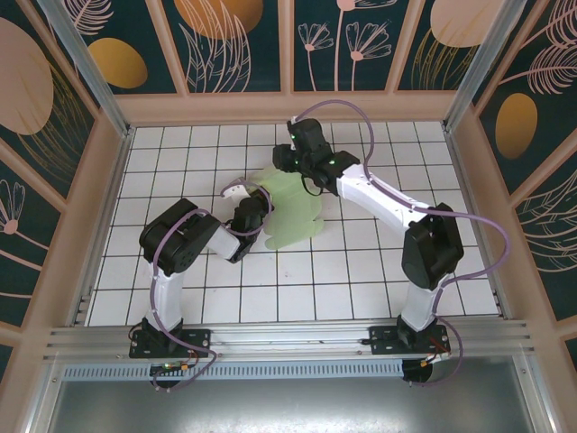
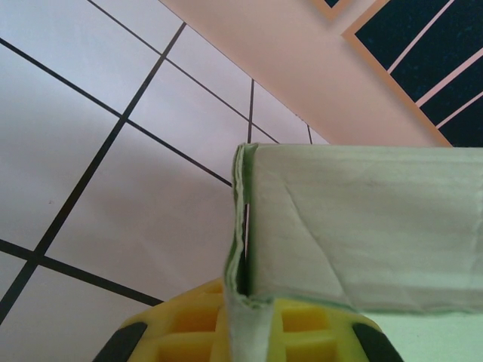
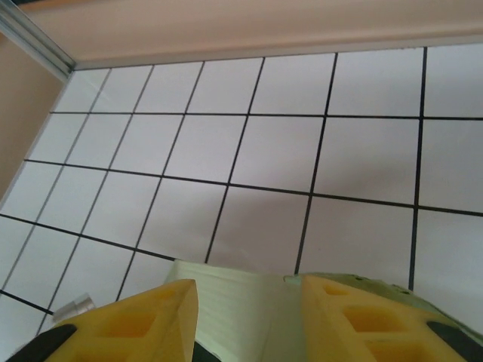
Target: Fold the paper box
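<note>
"2 hands are at work. From above, the pale mint-green, thin-card paper box [image 1: 302,216] lies about mid-way up the white tiled desk [image 1: 361,289] with its black grid lines. The left hand [image 1: 260,209] is at its left edge and the right hand [image 1: 290,167] at its far edge."

"And the left wrist view?"

"There the ribbed yellow plastic fingers [image 2: 189,328] are narrow, pinching 1 raised wall of card at a corner. The card is matte and faintly creased, with a slightly frayed cut edge."

"The right wrist?"

"Its 2 yellow fingers [image 3: 143,317] stand part-way apart with a pale flap of card in the gap. I cannot tell whether either pad touches it."

"So which step is this?"

"I judge it mid-fold: 1 side is held up while the far flap waits to be turned. Next, the right hand needs a light grip on that flap and a turn along its score line. The left hand should anchor meanwhile, since card this thin probably buckles easily."
</note>
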You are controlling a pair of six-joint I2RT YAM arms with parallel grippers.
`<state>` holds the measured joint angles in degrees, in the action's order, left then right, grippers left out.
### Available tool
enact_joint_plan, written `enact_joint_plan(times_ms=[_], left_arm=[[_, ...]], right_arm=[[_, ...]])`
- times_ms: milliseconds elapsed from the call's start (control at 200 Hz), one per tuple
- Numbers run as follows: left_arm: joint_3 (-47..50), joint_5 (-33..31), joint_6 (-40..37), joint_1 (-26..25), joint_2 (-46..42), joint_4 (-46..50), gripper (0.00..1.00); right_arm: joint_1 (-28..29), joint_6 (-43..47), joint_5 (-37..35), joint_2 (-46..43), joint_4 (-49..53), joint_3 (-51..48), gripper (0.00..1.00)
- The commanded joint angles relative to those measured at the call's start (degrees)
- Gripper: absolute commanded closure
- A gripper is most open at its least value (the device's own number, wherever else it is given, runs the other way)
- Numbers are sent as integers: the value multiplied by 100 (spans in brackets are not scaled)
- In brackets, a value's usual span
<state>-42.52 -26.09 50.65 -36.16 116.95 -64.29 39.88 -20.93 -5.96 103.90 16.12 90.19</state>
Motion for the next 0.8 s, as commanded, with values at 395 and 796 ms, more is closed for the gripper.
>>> enact_joint_plan(times_ms=[395, 796], left_arm=[[7, -35, -43, -18, -9, -314, 100], [-26, -6, -42, -14, 12, -295, 100]], right_arm=[[90, -427, -453, 313, 610, 381, 67], [99, -561, -292, 364, 638, 469, 98]])
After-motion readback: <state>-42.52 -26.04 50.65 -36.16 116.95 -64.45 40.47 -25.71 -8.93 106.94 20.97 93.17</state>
